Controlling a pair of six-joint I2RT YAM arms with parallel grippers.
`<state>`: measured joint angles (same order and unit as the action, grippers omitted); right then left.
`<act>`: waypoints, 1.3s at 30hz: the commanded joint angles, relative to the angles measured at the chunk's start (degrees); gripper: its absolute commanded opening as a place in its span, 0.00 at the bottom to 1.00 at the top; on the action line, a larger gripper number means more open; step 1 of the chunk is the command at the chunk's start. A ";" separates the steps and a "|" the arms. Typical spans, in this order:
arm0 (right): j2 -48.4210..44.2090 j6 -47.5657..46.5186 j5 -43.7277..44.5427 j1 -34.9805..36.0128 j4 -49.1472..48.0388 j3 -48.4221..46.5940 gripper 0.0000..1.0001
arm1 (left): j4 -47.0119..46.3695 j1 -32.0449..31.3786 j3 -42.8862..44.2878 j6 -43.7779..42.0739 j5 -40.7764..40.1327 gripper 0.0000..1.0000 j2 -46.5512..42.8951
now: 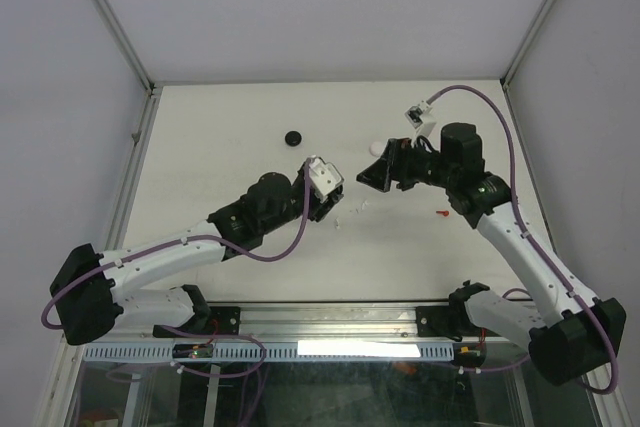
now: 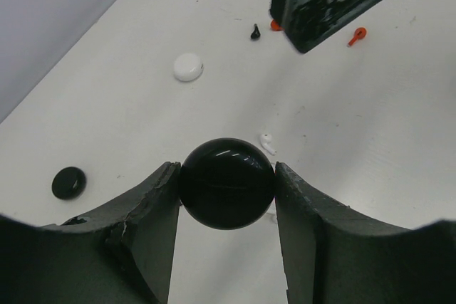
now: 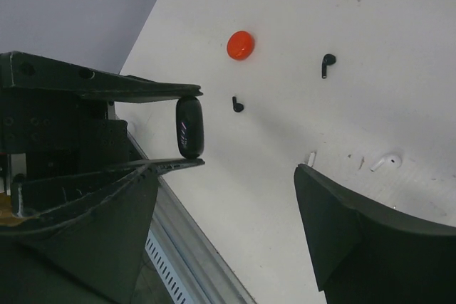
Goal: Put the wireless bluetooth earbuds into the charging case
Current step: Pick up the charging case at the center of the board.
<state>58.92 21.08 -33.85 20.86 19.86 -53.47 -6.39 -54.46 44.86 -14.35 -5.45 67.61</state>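
Note:
My left gripper [image 2: 228,176] is shut on a glossy black round charging case [image 2: 228,184], held off the table by its two sides. In the right wrist view that case [image 3: 189,127] shows edge-on between the left arm's fingers. My right gripper [image 3: 228,204] stands open just to the right of it, with nothing between its fingers [image 3: 356,240]. Small earbuds lie on the table: two black [image 3: 327,64] [image 3: 236,105], two white ones [image 3: 387,162] and a red one [image 2: 358,34]. From above, the two grippers [image 1: 330,205] [image 1: 372,177] face each other near mid-table.
A white disc [image 2: 188,67], a black disc [image 2: 68,182] and a red disc [image 3: 240,45] lie on the table. The metal rail of the table's near edge [image 3: 192,247] shows at the lower left of the right wrist view. Grey walls enclose the left, back and right sides.

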 commanded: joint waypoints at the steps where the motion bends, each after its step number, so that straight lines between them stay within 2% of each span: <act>1: 1.14 2.09 -0.20 3.72 -6.13 -2.97 0.77 | -7.99 -2.94 -0.55 -3.37 -0.54 0.45 -0.20; 8: 4.82 2.39 -0.25 8.86 -8.54 -3.01 0.61 | -9.65 -4.51 -0.64 -4.06 -1.53 0.45 0.50; 16: 5.48 2.55 -0.15 11.07 -10.78 -1.60 0.45 | -10.65 -4.78 -1.18 -4.02 -0.97 0.45 0.41; 23: 4.77 1.50 -0.20 11.25 -10.56 -1.13 0.14 | -11.28 -4.78 -2.24 -3.29 -0.60 0.48 -0.68; 27: 3.62 -1.40 0.37 11.20 -8.63 -1.56 0.01 | -11.71 -4.78 -3.11 -1.82 -0.61 0.58 -1.94; 35: 1.82 -10.39 -0.65 10.59 -1.67 -5.24 0.00 | -12.42 -3.65 -7.02 5.34 2.24 0.71 -6.72; 39: 1.96 -15.68 -3.50 10.35 3.12 -8.27 0.00 | -13.40 0.42 -9.64 10.22 9.95 0.72 -10.79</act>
<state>62.48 12.69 -34.02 31.59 19.49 -56.51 -15.16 -57.36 37.01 -10.46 -3.66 61.34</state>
